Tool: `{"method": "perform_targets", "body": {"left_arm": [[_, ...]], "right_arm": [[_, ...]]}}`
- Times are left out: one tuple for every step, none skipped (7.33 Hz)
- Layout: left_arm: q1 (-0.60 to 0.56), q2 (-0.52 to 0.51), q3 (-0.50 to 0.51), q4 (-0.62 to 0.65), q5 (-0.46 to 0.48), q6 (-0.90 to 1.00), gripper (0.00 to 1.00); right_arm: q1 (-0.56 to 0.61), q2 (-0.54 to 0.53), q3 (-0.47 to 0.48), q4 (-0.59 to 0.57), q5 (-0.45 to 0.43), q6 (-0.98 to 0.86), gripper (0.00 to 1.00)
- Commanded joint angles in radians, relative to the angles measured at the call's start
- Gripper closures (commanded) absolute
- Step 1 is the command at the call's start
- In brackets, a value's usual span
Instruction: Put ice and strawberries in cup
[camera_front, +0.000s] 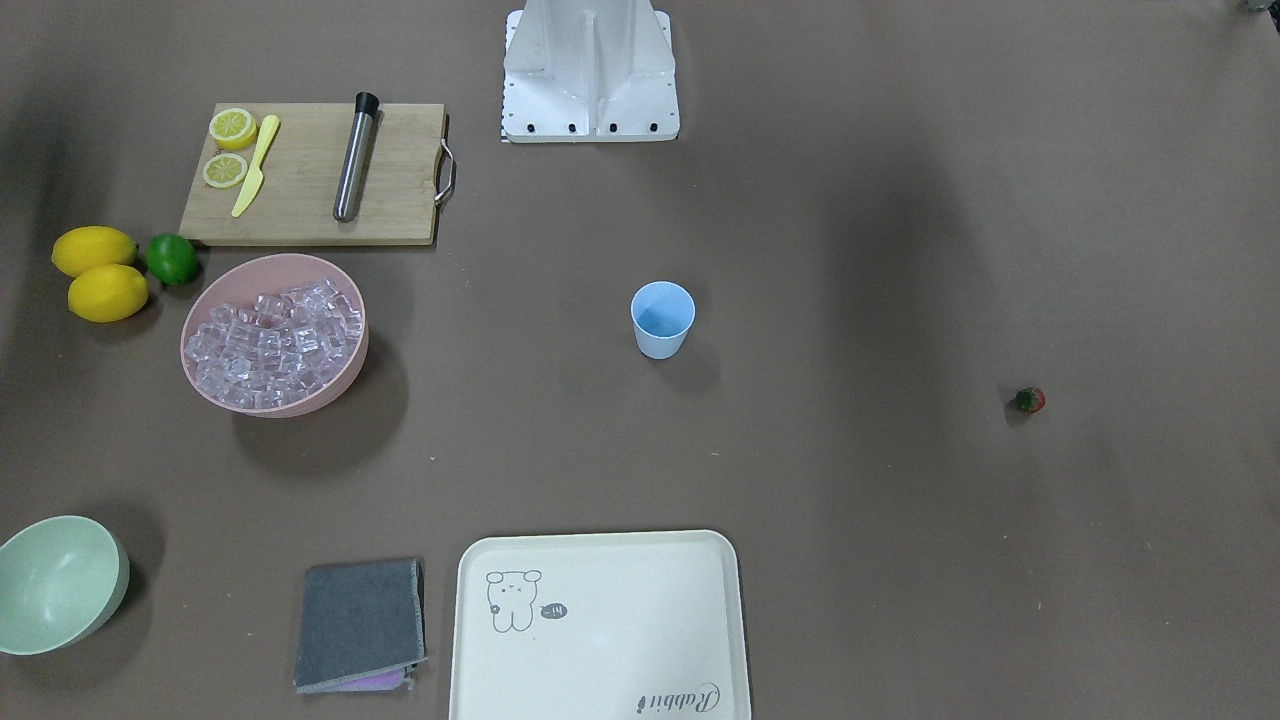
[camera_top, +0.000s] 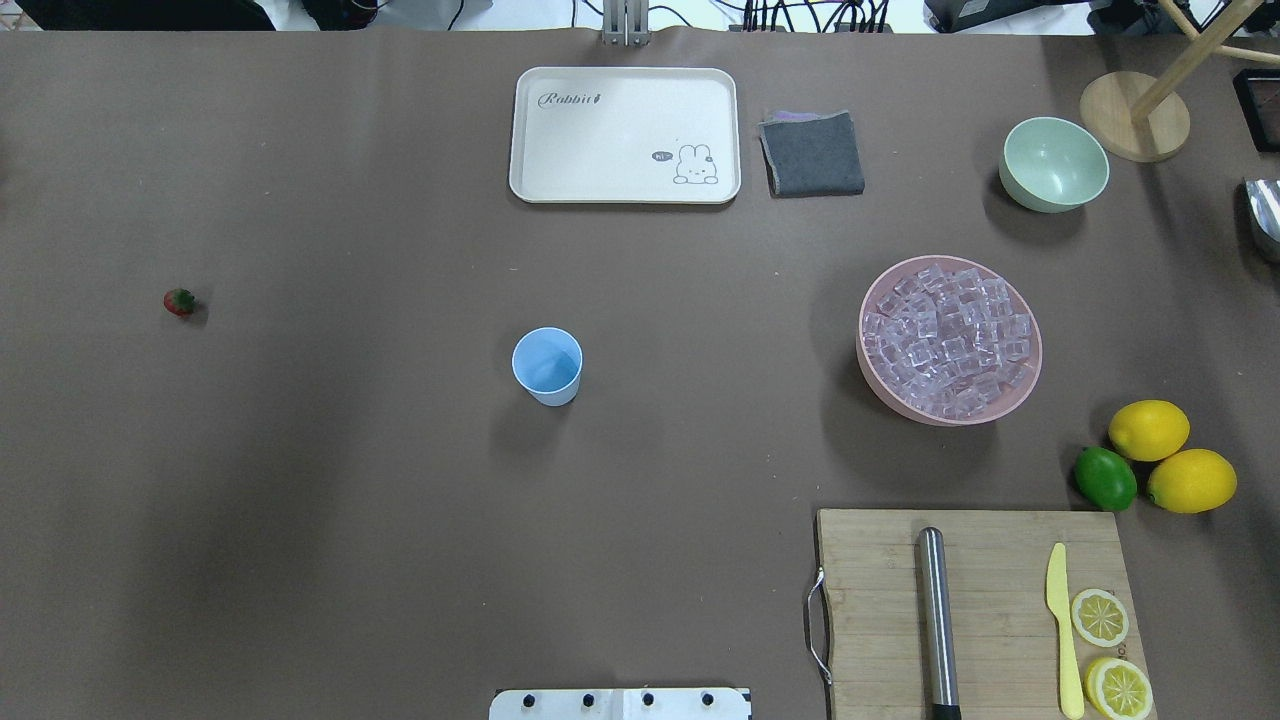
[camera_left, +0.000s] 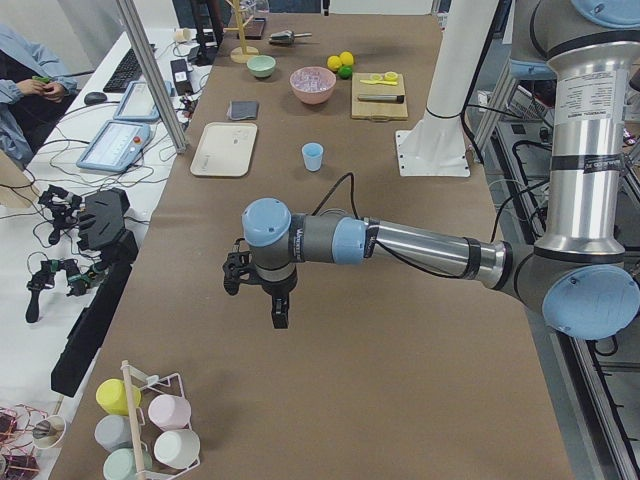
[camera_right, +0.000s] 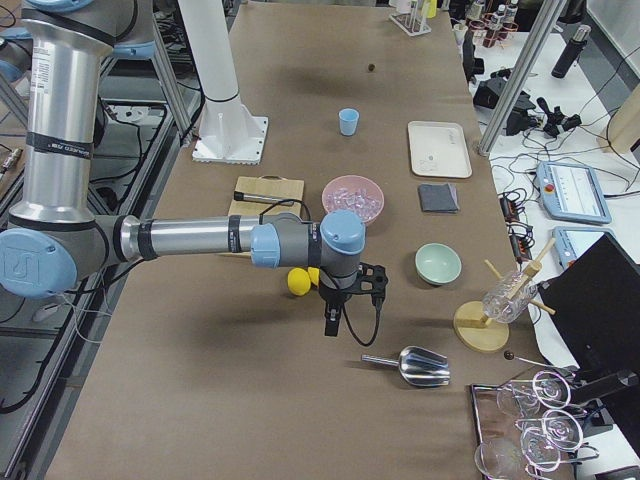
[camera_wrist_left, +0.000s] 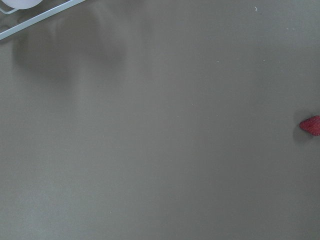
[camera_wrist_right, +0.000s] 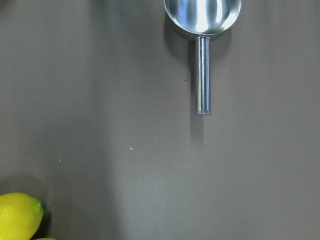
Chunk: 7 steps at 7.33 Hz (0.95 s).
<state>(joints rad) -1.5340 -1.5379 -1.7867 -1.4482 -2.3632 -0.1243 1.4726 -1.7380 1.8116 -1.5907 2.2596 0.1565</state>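
The pale blue cup (camera_top: 547, 365) stands upright mid-table, and nothing shows inside it. A heap of clear ice (camera_top: 945, 335) fills the pink bowl (camera_top: 1035, 375) to its right. One strawberry (camera_top: 180, 301) lies alone far to the left; it also sits at the right edge of the left wrist view (camera_wrist_left: 311, 125). My left gripper (camera_left: 256, 298) hangs above the table beyond the strawberry's end. My right gripper (camera_right: 352, 305) hovers past the lemons, near a metal scoop (camera_wrist_right: 202, 15). Neither wrist view shows fingers, so I cannot tell whether either gripper is open or shut.
A wooden cutting board (camera_top: 985, 560) carries a steel muddler (camera_top: 937, 620), a yellow knife and lemon halves. Two lemons (camera_top: 1150, 430) and a lime (camera_top: 1105, 478) lie beside it. A cream tray (camera_top: 625, 135), grey cloth (camera_top: 812, 153) and pale green bowl (camera_top: 1055, 163) line the far edge.
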Motion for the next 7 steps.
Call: {"method": "perform_targets", "body": {"left_arm": [[0.0, 0.001, -0.002, -0.011, -0.004, 0.0, 0.02], [0.002, -0.001, 0.0, -0.012, -0.002, 0.0, 0.02], [0.002, -0.002, -0.016, -0.012, -0.002, 0.0, 0.02], [0.002, -0.01, -0.026, -0.017, -0.002, 0.0, 0.02], [0.005, -0.013, -0.014, -0.044, 0.004, 0.0, 0.02], [0.006, -0.013, 0.009, -0.056, 0.005, -0.002, 0.02], [0.009, -0.013, 0.019, -0.057, 0.005, -0.002, 0.02]], "right_arm": [[0.0, 0.0, 0.0, 0.0, 0.0, 0.0, 0.0], [0.0, 0.0, 0.0, 0.0, 0.0, 0.0, 0.0], [0.0, 0.0, 0.0, 0.0, 0.005, 0.0, 0.0], [0.0, -0.002, 0.0, 0.0, 0.005, 0.0, 0.0], [0.0, -0.002, 0.0, 0.0, 0.005, 0.0, 0.0], [0.0, -0.002, 0.0, 0.0, 0.005, 0.0, 0.0], [0.0, -0.003, 0.0, 0.0, 0.005, 0.0, 0.0]]}}
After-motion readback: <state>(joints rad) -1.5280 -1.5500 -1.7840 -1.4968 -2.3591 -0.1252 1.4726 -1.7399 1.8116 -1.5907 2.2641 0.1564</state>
